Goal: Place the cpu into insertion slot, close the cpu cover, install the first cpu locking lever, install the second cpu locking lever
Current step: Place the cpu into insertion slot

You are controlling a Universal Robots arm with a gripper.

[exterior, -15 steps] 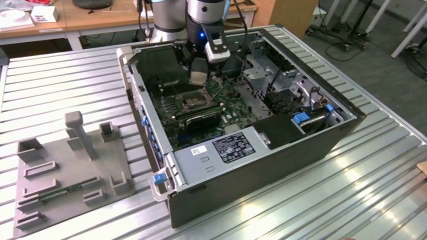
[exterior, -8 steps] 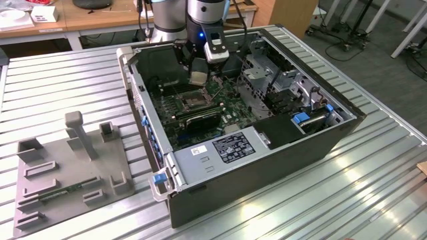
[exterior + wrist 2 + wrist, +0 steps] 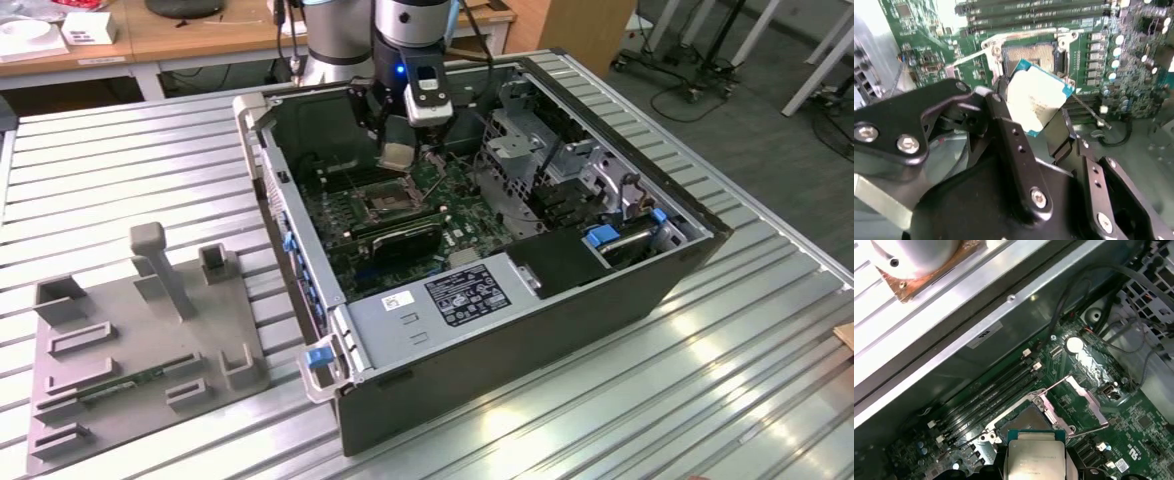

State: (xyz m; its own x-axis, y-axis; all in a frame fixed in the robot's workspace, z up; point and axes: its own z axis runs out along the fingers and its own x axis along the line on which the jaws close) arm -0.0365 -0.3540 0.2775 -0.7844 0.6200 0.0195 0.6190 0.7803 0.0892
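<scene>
Above the square dark metal-rimmed insertion slot [image 3: 387, 205], clamped by its edges between the fingers of the black gripper [image 3: 400, 148]: small flat silvery-tan cpu [image 3: 1036, 97], underside apparently left free for seating; thin silver-grey cpu cover [image 3: 1081, 402] swung open, clearing the socket.

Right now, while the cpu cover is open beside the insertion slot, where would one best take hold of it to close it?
Probably its free outer rail, the one farthest from the insertion slot, approached from the side away from the slot. The cpu cover is a thin windowed frame swung open at the slot's edge, so only rails give hold. The gripper now holds the cpu.
</scene>
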